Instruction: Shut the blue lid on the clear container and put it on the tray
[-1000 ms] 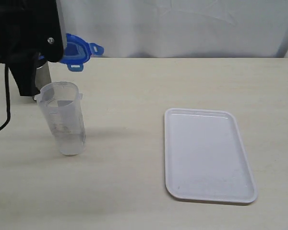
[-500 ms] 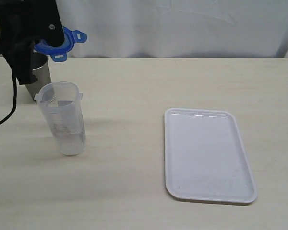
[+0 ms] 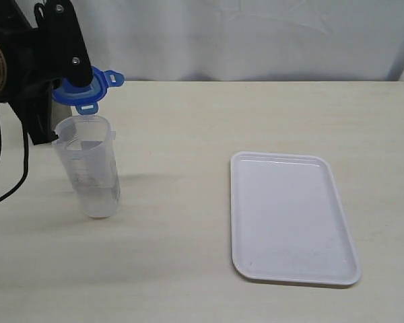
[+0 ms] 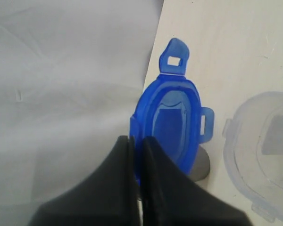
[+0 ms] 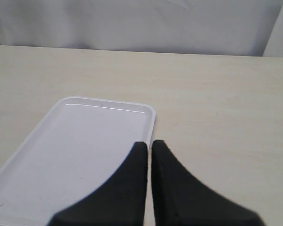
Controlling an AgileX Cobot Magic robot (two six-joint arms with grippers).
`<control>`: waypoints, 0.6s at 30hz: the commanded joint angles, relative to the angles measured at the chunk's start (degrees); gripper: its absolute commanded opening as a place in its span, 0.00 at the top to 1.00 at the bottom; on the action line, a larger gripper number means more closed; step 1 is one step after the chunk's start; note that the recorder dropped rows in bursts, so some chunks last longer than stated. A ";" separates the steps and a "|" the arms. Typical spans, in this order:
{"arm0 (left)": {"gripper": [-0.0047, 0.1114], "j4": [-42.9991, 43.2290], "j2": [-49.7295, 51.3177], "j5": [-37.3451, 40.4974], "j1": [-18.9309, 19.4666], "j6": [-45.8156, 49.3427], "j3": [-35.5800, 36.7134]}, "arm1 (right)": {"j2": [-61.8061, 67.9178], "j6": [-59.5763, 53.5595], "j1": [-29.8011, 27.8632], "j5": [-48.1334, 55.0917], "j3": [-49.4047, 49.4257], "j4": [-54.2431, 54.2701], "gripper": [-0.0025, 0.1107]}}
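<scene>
My left gripper [image 4: 137, 139] is shut on the edge of the blue lid [image 4: 172, 120], which stands on edge with its snap flaps hanging free. In the exterior view the blue lid [image 3: 87, 87] hangs just above the back rim of the clear container [image 3: 87, 165], which stands upright and uncovered at the table's left. The container's mouth [image 4: 233, 141] lies beside the lid in the left wrist view. The white tray [image 3: 289, 215] lies flat at the right with nothing on it. My right gripper [image 5: 148, 143] is shut on nothing, clear of the tray.
A grey steel cup [image 4: 201, 165] stands behind the lid, close to the container. The left arm [image 3: 34, 60] fills the top left corner. A white cloth backdrop [image 3: 256, 33] runs along the table's far edge.
The left arm has carried the blue lid leftward and then down, from higher behind the container to just above its back rim. Container, tray and right gripper have not moved.
</scene>
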 commanded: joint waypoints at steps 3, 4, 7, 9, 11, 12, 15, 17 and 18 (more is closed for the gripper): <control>0.96 -0.53 -0.05 -0.26 0.11 -0.71 0.14 | -0.21 0.09 -0.14 -0.17 0.15 -0.10 0.94; 0.96 -0.53 -0.05 -0.16 0.11 -0.71 0.14 | -0.21 0.09 -0.14 -0.17 0.15 -0.10 0.94; 0.96 -1.27 -0.05 -0.59 0.00 -0.59 0.14 | -0.21 0.09 -0.14 -0.17 0.15 -0.10 0.94; 0.96 -1.27 -0.05 -0.26 0.00 -0.59 0.14 | -0.21 0.09 -0.14 -0.17 0.15 -0.10 0.94; 0.96 -1.27 -0.05 0.63 0.00 -0.59 0.14 | -0.21 0.09 -0.14 -0.17 0.15 -0.10 0.94; 0.96 -1.27 -0.05 1.08 0.00 -0.59 0.14 | -0.21 0.09 -0.14 -0.17 0.15 -0.10 0.94; 0.96 -1.37 -0.05 1.40 0.00 -0.50 0.14 | -0.21 0.09 -0.14 -0.17 0.15 -0.10 0.94; 0.96 -1.69 -0.05 0.97 0.00 -0.46 0.14 | -0.21 0.09 -0.14 -0.17 0.15 -0.10 0.94; 0.96 -2.11 -0.05 0.66 0.00 -0.46 0.14 | -0.21 0.09 -0.14 -0.17 0.15 -0.10 0.94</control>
